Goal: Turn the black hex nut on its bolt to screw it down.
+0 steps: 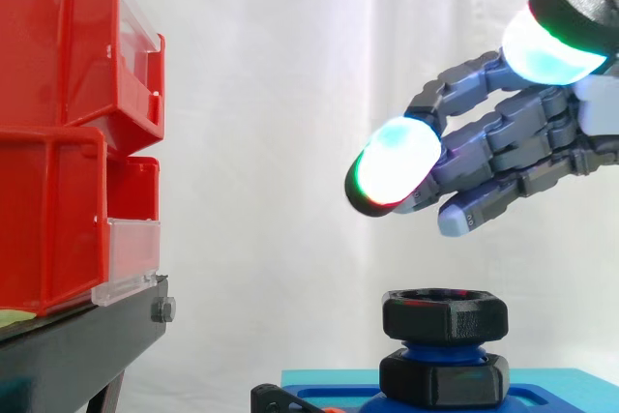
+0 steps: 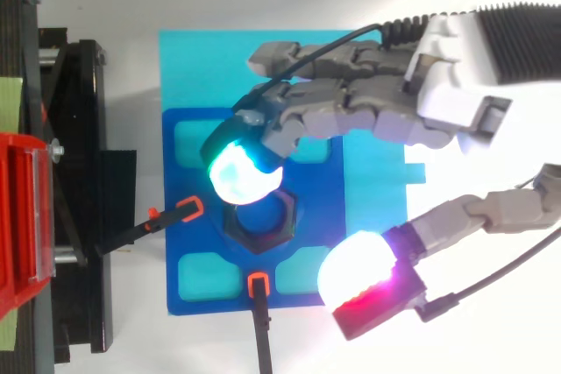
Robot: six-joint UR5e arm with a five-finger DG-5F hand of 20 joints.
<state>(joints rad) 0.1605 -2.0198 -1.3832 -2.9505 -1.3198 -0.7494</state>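
Observation:
A black hex nut (image 1: 444,315) (image 2: 264,223) sits at the top of a blue bolt (image 1: 443,350), with a second black nut (image 1: 444,378) lower on the same bolt. The bolt stands on a blue base (image 2: 202,181) over a cyan plate (image 2: 202,63). My hand (image 1: 522,142) (image 2: 368,107) hovers above and to the right of the nut, clear of it. Its fingers are spread and nearly straight, holding nothing. One glowing fingertip (image 2: 241,171) hangs over the nut's far edge in the top view, and the thumb pad (image 2: 355,278) sits off to the nut's right.
Red bins (image 1: 68,132) stacked on a black stand (image 1: 77,345) fill the left side. Two black clamps with orange tips (image 2: 188,210) (image 2: 259,285) hold the blue base at its left and front edges. A white curtain hangs behind.

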